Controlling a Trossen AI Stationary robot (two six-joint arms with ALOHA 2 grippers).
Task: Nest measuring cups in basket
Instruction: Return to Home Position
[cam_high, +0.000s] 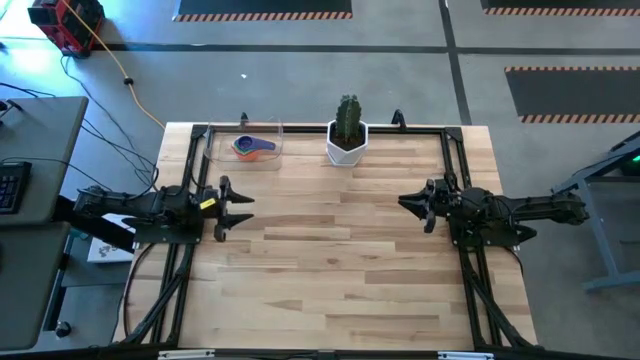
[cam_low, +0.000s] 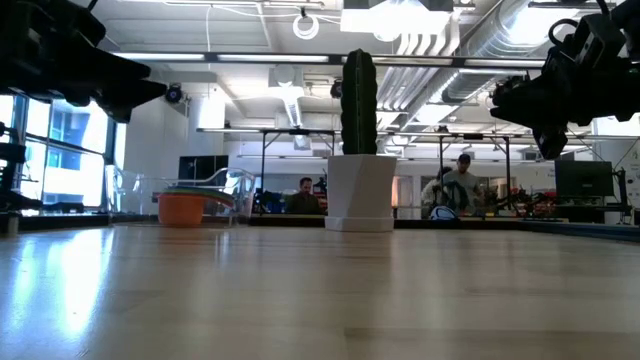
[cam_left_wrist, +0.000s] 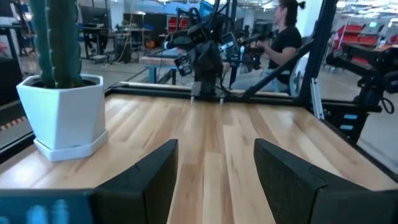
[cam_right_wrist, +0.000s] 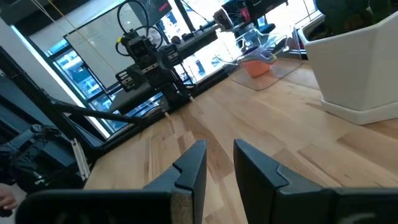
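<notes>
The left claw (cam_high: 234, 208) hangs over the left side of the bench (cam_high: 330, 260), its two fingers spread wide and holding nothing; in its own wrist view the gap between the fingers (cam_left_wrist: 149, 180) shows only bare wood. The right claw (cam_high: 414, 205) hangs opposite over the right side, facing the left one. Its fingers (cam_right_wrist: 193, 165) are parted by only a narrow slot, and it too is empty. The two claws are well apart, with open bench between them. Farther back, at the far left corner of the bench, stands the clear basket (cam_high: 222, 156). The measuring cups (cam_high: 252, 147) sit nested inside it, an orange one outermost with blue showing on top; some green can be made out between them. Just beside the basket, toward the middle of the far edge, a cactus (cam_high: 347, 118) stands upright in a white pot (cam_high: 347, 148). Beyond the bench, people (cam_low: 461, 182) are in the room behind.
</notes>
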